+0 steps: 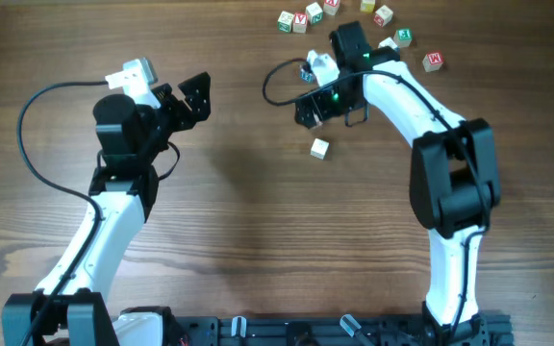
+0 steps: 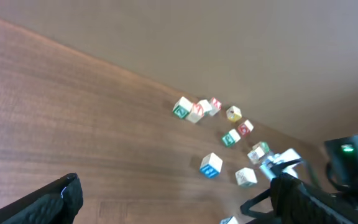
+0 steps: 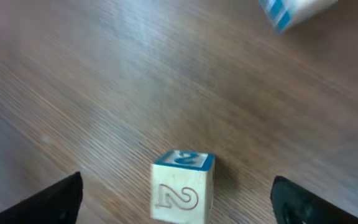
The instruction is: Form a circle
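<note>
Your right claw (image 3: pixel 178 204) stood wide, a loose cube (image 3: pixel 182 186) between its jaws. Your left claw (image 2: pixel 176 200) stood wide, empty. A loose scatter of light, hard, probably slick cubes sat beyond; pinch flat opposite faces.

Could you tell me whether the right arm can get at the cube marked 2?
Probably yes: the right pincer has its jaws open either side of the cube marked 2, with only bare table around it.

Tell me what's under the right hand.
A number-2 cube with a blue top stands on the table, between the fingers of the open right hand, touching neither. Its underside and far faces are hidden.
</note>
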Controlling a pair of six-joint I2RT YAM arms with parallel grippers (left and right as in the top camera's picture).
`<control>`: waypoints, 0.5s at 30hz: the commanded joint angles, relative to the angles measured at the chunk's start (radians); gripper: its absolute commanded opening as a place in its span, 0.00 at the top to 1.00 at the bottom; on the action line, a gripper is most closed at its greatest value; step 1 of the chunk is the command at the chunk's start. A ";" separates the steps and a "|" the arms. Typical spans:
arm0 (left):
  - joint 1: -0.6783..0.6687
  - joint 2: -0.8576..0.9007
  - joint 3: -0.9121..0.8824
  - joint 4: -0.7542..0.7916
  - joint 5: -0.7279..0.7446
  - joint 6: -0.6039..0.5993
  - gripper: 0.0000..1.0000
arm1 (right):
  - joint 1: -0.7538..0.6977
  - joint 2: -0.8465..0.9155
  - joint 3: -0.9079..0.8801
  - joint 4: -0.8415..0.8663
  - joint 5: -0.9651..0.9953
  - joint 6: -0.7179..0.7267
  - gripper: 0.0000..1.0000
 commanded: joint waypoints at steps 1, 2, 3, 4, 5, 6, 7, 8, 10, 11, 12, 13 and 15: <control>-0.046 0.089 0.157 -0.027 0.028 0.082 0.00 | -0.014 -0.168 0.006 0.029 0.004 0.145 0.01; -0.070 0.136 0.224 -0.076 0.032 0.114 0.00 | -0.026 -0.206 0.006 0.024 0.029 0.184 0.01; -0.097 0.193 0.299 -0.137 0.032 0.154 0.00 | -0.037 -0.239 0.006 0.014 0.075 0.227 0.00; -0.121 0.253 0.383 -0.205 0.032 0.194 0.00 | -0.056 -0.278 0.006 -0.005 0.161 0.287 0.00; -0.139 0.303 0.450 -0.258 0.033 0.225 0.00 | -0.075 -0.308 0.006 -0.024 0.228 0.336 0.00; -0.159 0.361 0.529 -0.314 0.034 0.257 0.00 | -0.100 -0.338 0.006 -0.047 0.291 0.380 0.01; -0.177 0.417 0.603 -0.355 0.040 0.284 0.00 | -0.130 -0.363 0.006 -0.069 0.331 0.409 0.00; -0.195 0.465 0.666 -0.382 0.053 0.318 0.00 | -0.167 -0.382 0.006 -0.085 0.344 0.435 0.00; -0.225 0.529 0.737 -0.402 0.059 0.382 0.00 | -0.228 -0.395 0.006 -0.101 0.329 0.469 0.00; -0.246 0.562 0.764 -0.407 0.058 0.425 0.00 | -0.268 -0.395 0.006 -0.115 0.299 0.475 0.00; -0.270 0.591 0.779 -0.401 0.058 0.472 0.00 | -0.310 -0.392 0.005 -0.132 0.261 0.473 0.00; -0.285 0.606 0.780 -0.394 0.058 0.501 0.00 | -0.340 -0.389 0.003 -0.149 0.235 0.473 0.02; -0.319 0.643 0.780 -0.376 0.043 0.547 0.00 | -0.378 -0.381 0.003 -0.176 0.201 0.473 0.01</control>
